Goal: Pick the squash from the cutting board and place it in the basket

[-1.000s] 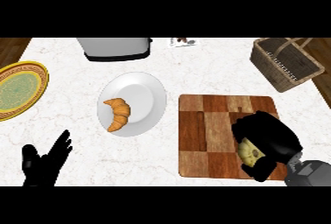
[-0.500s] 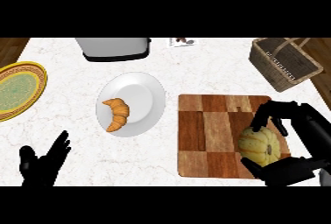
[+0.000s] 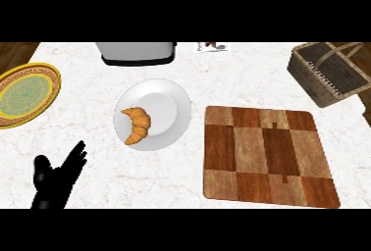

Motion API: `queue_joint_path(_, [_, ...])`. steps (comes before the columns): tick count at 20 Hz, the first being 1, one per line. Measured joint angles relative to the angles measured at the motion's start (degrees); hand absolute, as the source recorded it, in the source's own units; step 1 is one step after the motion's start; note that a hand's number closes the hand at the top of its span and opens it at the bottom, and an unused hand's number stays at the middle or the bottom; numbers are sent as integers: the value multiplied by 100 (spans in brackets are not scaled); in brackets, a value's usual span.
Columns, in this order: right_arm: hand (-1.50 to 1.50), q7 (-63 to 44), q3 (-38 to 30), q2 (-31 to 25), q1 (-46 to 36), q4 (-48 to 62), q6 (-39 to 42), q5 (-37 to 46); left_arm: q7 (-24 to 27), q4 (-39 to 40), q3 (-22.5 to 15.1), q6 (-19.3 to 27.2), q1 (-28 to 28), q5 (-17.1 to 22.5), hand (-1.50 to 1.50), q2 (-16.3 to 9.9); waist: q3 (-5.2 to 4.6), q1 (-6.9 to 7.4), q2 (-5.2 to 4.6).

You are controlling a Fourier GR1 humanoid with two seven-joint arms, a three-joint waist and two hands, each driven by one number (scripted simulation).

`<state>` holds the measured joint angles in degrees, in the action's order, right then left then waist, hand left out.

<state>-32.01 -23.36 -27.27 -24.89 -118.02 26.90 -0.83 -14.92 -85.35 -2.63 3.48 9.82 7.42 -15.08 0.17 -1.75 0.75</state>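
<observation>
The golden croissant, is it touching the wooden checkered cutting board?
Apart. The head view shows the golden croissant lying on the white plate, with bare counter between that plate and the wooden checkered cutting board.

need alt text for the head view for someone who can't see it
A checkered cutting board lies bare on a white counter, with no squash in view. A wicker basket sits at the far right, a croissant on a white plate left of the board, and the left hand rests open at lower left.

You're on the single head view, staring steeply down at the counter (image 3: 217, 73); the board (image 3: 268, 154) sits right of centre, the basket (image 3: 330, 73) beyond its far-right corner.
</observation>
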Motion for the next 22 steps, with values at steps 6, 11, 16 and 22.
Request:
queue_joint_path(6, [150, -840, -566, -1205, -1456, 1457, 86, -633, 10, 63, -32, -81, -158, -45, 0, 17, -4, 185, -44])
queue_joint_path(11, [150, -572, -479, -1909, -2341, 2967, 248, -488, 53, 144, -66, -111, -262, -121, 0, 73, 6, 279, -70])
queue_joint_path(16, [150, 297, -170, -2175, -2676, 4122, 236, 97, 176, 198, -71, -128, -283, -195, 0, 132, 12, 322, -85])
queue_joint_path(22, [150, 1306, 220, -2052, -2963, 5304, -60, 694, 87, 209, -39, -159, -339, -209, 0, 160, 18, 350, -94])
